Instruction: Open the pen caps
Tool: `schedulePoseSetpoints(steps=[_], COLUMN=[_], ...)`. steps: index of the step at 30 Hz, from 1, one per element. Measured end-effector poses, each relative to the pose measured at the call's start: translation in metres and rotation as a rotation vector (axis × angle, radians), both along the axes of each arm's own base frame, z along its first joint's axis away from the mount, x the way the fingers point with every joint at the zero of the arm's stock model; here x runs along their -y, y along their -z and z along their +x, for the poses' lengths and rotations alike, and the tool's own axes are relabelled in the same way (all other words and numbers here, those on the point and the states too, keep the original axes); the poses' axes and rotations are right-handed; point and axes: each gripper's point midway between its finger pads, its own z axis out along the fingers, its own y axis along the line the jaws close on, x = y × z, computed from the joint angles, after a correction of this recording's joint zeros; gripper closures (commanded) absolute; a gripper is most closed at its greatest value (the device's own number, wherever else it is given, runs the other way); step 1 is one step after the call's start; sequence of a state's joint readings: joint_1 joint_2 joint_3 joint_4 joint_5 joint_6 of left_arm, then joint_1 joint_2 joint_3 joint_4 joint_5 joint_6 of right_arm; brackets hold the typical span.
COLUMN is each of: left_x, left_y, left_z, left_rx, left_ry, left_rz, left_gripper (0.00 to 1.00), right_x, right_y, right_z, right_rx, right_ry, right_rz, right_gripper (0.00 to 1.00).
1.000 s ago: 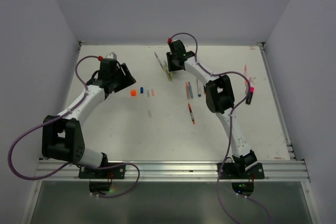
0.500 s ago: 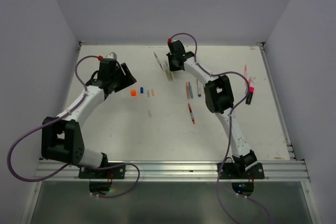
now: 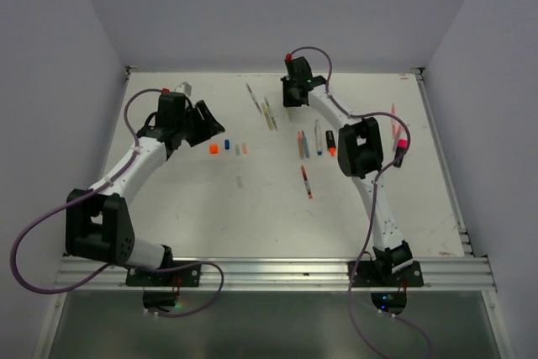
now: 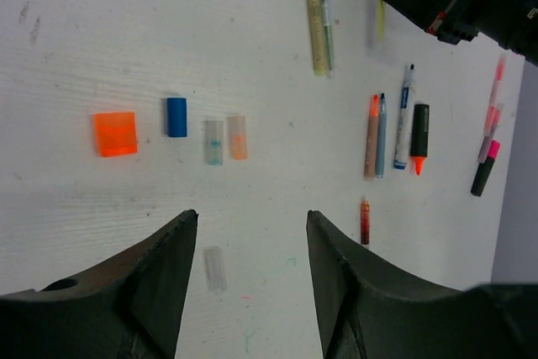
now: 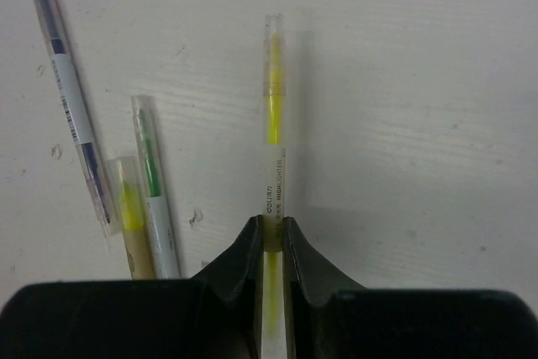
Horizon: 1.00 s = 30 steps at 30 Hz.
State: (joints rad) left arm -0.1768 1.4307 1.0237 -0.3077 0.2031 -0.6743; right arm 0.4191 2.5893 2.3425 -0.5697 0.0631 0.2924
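Partly hidden, yellow pen (image 5: 274, 98), lower end pinched inside right claw (image 5: 271, 224)

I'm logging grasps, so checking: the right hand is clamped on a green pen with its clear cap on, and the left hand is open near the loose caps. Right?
Not quite: the pen in the right hand is yellow, not green, as the right wrist view shows. The rest stands: its clear cap is on, and the left hand is open near the loose caps.
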Motion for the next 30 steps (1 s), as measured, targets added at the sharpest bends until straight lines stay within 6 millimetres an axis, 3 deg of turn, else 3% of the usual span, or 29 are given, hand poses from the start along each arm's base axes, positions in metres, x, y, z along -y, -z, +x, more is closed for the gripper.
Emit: schedulePoseSetpoints(steps=[4, 7, 11, 15, 18, 21, 24, 30], left_x=[0.014, 0.030, 0.069, 0.115, 0.141, 0.157, 0.170, 0.190], left_y=[-0.015, -0.029, -0.047, -0.071, -0.084, -0.089, -0.091, -0.089], left_z=[-0.007, -0.011, -0.020, -0.030, -0.038, -0.043, -0.053, -0.065], left_rx=[0.013, 0.036, 0.074, 0.132, 0.161, 0.178, 0.178, 0.150], left_ry=[0.049, 0.108, 0.223, 0.346, 0.413, 0.449, 0.474, 0.510], left_rz=[-0.071, -0.136, -0.230, -0.339, -0.401, -0.447, -0.495, -0.532], left_gripper=[0.44, 0.41, 0.39, 0.37, 0.37, 0.37, 0.37, 0.39], right_x=[0.016, 0.017, 0.002, -0.018, -0.025, -0.026, -0.025, -0.026], right_y=[-0.039, -0.083, -0.147, -0.193, -0.206, -0.203, -0.199, -0.205], right_z=[0.001, -0.018, -0.079, -0.145, -0.180, -0.206, -0.217, -0.220], right_rx=[0.027, 0.033, 0.043, 0.030, 0.009, -0.030, -0.054, -0.053], right_ry=[0.021, 0.016, -0.034, -0.122, -0.159, -0.167, -0.161, -0.141], right_rz=[0.061, 0.152, 0.370, 0.600, 0.724, 0.799, 0.833, 0.892], right_gripper=[1.00, 1.00, 1.00, 1.00, 1.00, 1.00, 1.00, 1.00])
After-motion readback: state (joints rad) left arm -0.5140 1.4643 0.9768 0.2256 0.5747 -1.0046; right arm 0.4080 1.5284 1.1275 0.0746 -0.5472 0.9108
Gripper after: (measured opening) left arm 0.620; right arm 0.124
